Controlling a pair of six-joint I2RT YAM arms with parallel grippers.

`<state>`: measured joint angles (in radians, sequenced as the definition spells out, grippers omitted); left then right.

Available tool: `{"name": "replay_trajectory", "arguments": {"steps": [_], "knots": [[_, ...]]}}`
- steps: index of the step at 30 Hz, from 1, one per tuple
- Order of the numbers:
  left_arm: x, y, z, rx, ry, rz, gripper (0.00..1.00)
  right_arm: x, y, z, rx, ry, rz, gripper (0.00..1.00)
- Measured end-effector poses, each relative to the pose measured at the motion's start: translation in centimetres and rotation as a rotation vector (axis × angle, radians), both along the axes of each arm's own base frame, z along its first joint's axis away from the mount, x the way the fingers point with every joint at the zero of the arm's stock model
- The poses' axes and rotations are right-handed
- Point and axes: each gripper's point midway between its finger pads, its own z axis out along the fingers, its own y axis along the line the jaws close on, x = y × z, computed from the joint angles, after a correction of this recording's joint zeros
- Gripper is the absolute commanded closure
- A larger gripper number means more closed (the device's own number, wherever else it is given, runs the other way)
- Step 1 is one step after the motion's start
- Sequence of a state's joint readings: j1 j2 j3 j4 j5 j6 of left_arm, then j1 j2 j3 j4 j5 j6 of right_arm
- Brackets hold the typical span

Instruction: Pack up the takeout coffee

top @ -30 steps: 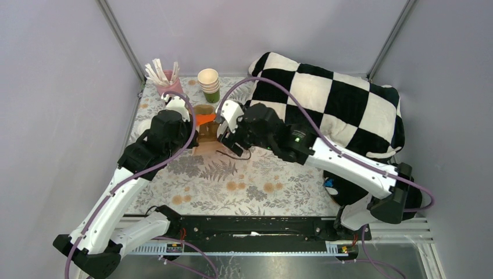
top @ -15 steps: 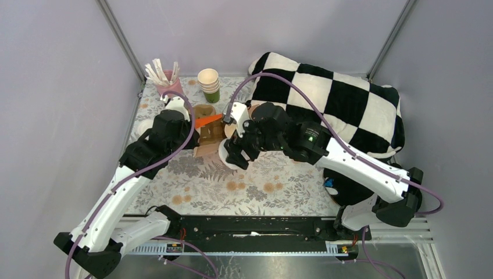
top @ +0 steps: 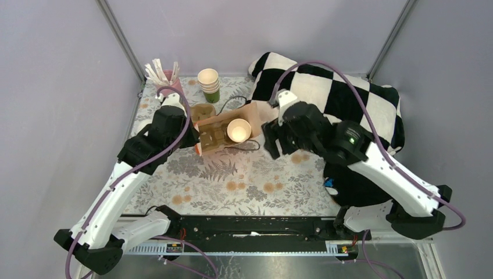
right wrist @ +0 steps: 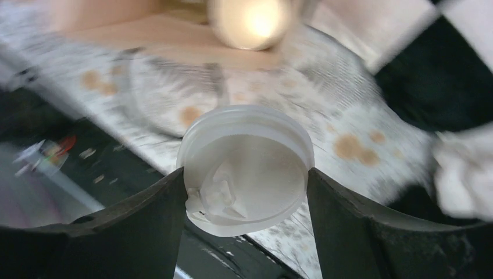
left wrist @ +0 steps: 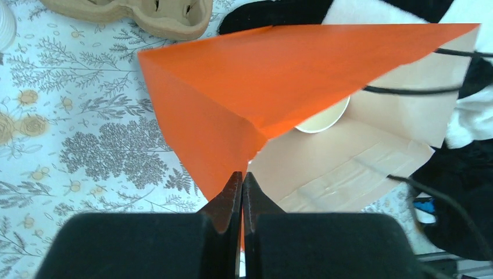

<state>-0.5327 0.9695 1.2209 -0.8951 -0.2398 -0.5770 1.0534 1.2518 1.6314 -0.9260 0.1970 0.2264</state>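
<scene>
The takeout coffee cup [top: 238, 129] sits in the open mouth of a brown paper bag [top: 216, 135] with an orange side; its top shows cream and uncovered. In the left wrist view only its rim [left wrist: 322, 119] peeks out under the orange panel [left wrist: 279, 75]. My left gripper [top: 196, 139] [left wrist: 242, 174] is shut on the edge of that orange panel. My right gripper [top: 272, 144] [right wrist: 247, 174] hangs right of the bag, shut on a round white plastic lid [right wrist: 247, 165]. The cup [right wrist: 256, 20] lies blurred ahead of it.
A stack of lidless cups [top: 209, 84] and a pink cup of sticks [top: 165, 78] stand at the back. A cardboard cup carrier [top: 203, 110] [left wrist: 134, 14] lies behind the bag. A black-and-white checked cushion [top: 349, 99] fills the right side. Black bag handles [top: 244, 148] trail on the cloth.
My right arm has drawn back to the right from over the bag, with the white lid in its fingers. The open cup now shows in the bag's mouth. The left gripper has kept its hold.
</scene>
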Motion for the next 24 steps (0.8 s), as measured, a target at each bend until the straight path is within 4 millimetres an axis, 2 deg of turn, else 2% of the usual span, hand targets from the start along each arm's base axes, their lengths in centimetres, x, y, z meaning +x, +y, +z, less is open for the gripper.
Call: {"name": "replay_trajectory", "arguments": {"steps": [2, 3, 5, 6, 8, 10, 12, 14, 16, 18, 19, 21, 24], "knots": [[-0.2, 0.0, 0.6, -0.025, 0.008, 0.019, 1.0, 2.8, -2.6, -1.8, -0.075, 0.039, -0.174, 0.28], [-0.4, 0.0, 0.8, -0.039, 0.013, 0.031, 1.0, 4.3, -4.4, -3.5, -0.122, 0.068, -0.266, 0.27], [-0.7, 0.1, 0.9, -0.067, 0.029, 0.056, 1.0, 6.2, -8.2, -7.4, -0.21, 0.141, -0.412, 0.26], [-1.0, 0.2, 0.8, -0.08, 0.041, 0.07, 1.0, 6.7, -10.5, -10.1, -0.262, 0.198, -0.478, 0.25], [-1.5, 0.3, 0.4, -0.094, 0.072, 0.093, 1.0, 6.5, -13.5, -14.4, -0.342, 0.297, -0.554, 0.24], [-2.0, 0.5, 0.2, -0.109, 0.093, 0.114, 1.0, 5.7, -15.4, -18.8, -0.406, 0.411, -0.591, 0.23], [-2.5, 0.7, 0.1, -0.124, 0.104, 0.131, 1.0, 4.9, -16.2, -22.8, -0.47, 0.519, -0.597, 0.22], [-2.8, 0.9, 0.3, -0.134, 0.103, 0.138, 1.0, 4.6, -16.1, -25.5, -0.509, 0.58, -0.587, 0.19], [-3.0, 1.0, 0.3, -0.14, 0.095, 0.138, 1.0, 4.5, -16.0, -27.7, -0.529, 0.611, -0.579, 0.12], [-3.2, 1.1, 0.1, -0.135, 0.083, 0.121, 1.0, 4.4, -15.8, -28.9, -0.528, 0.626, -0.575, 0.01], [-3.3, 1.0, -0.1, -0.13, 0.076, 0.106, 1.0, 4.3, -15.7, -29.3, -0.524, 0.631, -0.574, 0.01], [-3.3, 0.9, -0.4, -0.119, 0.063, 0.075, 1.0, 4.3, -15.7, -29.3, -0.524, 0.633, -0.573, 0.0], [-3.2, 0.5, -0.3, -0.095, 0.039, 0.013, 1.0, 4.9, -15.4, -27.6, -0.52, 0.628, -0.574, 0.0]]}}
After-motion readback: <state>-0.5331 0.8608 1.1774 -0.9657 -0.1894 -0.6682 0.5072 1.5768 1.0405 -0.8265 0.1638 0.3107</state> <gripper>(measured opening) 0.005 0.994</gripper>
